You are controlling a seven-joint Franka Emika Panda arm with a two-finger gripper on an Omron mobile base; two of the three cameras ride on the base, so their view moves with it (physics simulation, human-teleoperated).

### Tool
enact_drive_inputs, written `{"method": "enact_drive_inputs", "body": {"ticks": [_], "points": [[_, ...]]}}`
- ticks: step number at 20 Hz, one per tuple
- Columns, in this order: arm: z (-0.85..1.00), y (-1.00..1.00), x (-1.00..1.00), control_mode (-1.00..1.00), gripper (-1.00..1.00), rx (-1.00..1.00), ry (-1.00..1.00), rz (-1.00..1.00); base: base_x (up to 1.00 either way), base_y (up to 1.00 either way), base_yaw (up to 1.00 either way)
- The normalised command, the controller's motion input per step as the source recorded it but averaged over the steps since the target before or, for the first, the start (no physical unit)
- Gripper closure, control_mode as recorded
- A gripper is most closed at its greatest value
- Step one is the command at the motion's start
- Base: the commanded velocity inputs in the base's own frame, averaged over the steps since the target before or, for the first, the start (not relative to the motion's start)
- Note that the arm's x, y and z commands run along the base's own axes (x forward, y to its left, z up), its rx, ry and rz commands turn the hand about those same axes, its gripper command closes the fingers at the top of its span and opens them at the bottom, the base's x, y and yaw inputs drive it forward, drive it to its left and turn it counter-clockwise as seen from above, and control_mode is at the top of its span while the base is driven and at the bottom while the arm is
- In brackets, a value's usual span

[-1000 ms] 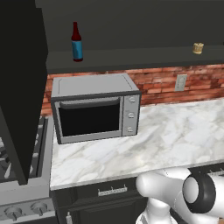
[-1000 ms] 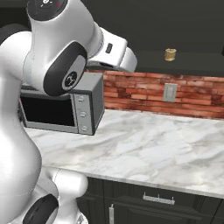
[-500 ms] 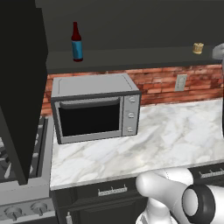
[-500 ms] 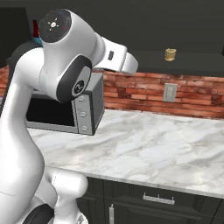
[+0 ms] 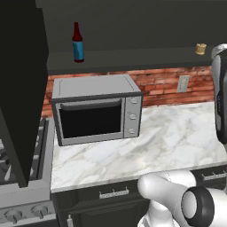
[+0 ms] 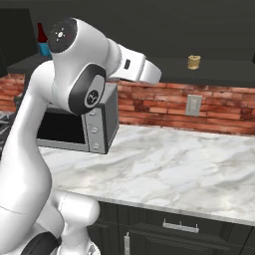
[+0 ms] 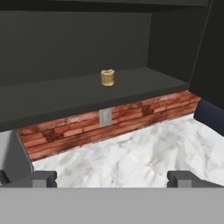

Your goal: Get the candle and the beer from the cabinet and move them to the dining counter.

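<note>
The cabinet (image 5: 133, 57) stands open, its dark shelf above the brick wall. On that shelf the beer (image 5: 78, 43), a dark bottle with a blue label, stands at the left. The candle (image 5: 201, 48), a small tan cylinder, sits far to the right. From the right base view the candle (image 6: 193, 62) is plain, while my arm covers only a small part of the beer (image 6: 42, 44). In the hand view the candle (image 7: 107, 77) sits on the cabinet shelf (image 7: 65, 94), ahead and well beyond my gripper (image 7: 112, 178). The gripper is open and holds nothing. The dining counter is out of view.
A silver microwave (image 5: 97, 108) stands on the marble counter (image 5: 177, 137) below the shelf. A black cabinet door (image 5: 17, 88) hangs open at the left, over a stove (image 5: 22, 195). A wall outlet (image 5: 182, 83) sits in the brick backsplash.
My arm has swung toward the right end of the shelf. Its forearm has come into the right edge of the left base view. The candle and beer have not moved.
</note>
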Motion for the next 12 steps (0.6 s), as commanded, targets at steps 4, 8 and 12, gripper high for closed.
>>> {"method": "enact_drive_inputs", "body": {"ticks": [4, 8, 12], "points": [[0.00, -0.23, 0.21, -1.00, -1.00, 0.00, 0.00, 0.00, 0.00, 0.00, 0.00], [0.00, -0.19, 0.22, -1.00, -1.00, 0.00, 0.00, 0.00, 0.00, 0.00, 0.00], [0.00, -0.06, 0.26, -1.00, -1.00, 0.00, 0.00, 0.00, 0.00, 0.00, 0.00]]}}
